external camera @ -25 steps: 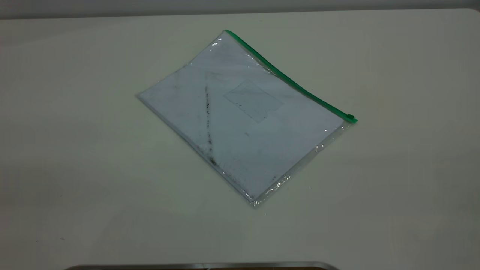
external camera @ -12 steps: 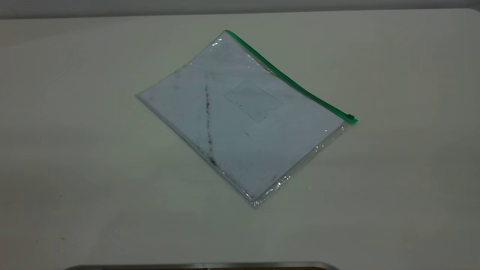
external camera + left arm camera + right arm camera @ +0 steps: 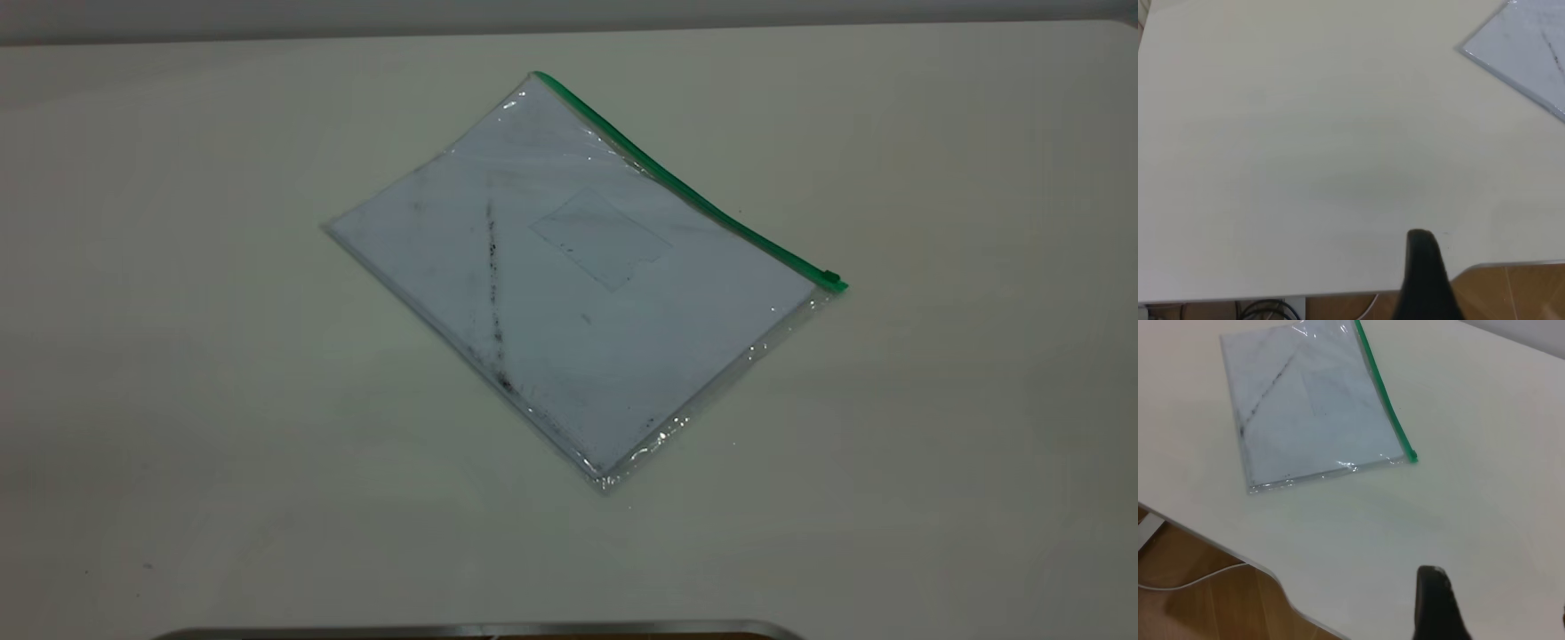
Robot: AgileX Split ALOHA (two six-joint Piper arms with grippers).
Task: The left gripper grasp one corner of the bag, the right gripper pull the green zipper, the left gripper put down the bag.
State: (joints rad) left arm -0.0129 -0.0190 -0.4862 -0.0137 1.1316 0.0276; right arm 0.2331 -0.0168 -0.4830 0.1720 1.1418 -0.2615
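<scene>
Lying flat on the table [image 3: 933,427], the bag [image 3: 578,293] sits near the middle, rotated diagonally, untouched. Nearest corner points toward the front table edge; a dark smudge line [image 3: 493,293] runs across the white paper inside, with a small card pocket [image 3: 600,238] beyond it. Farther back, the green zipper [image 3: 685,188] runs along the far-right long edge, its slider tab [image 3: 831,279] at the right-hand end. Left pincer [image 3: 1426,277] hangs over the table's front edge, well apart from the bag; only one finger shows, but the pincer is wide open. Right pincer [image 3: 1438,603] likewise well apart from the bag, partly open.
</scene>
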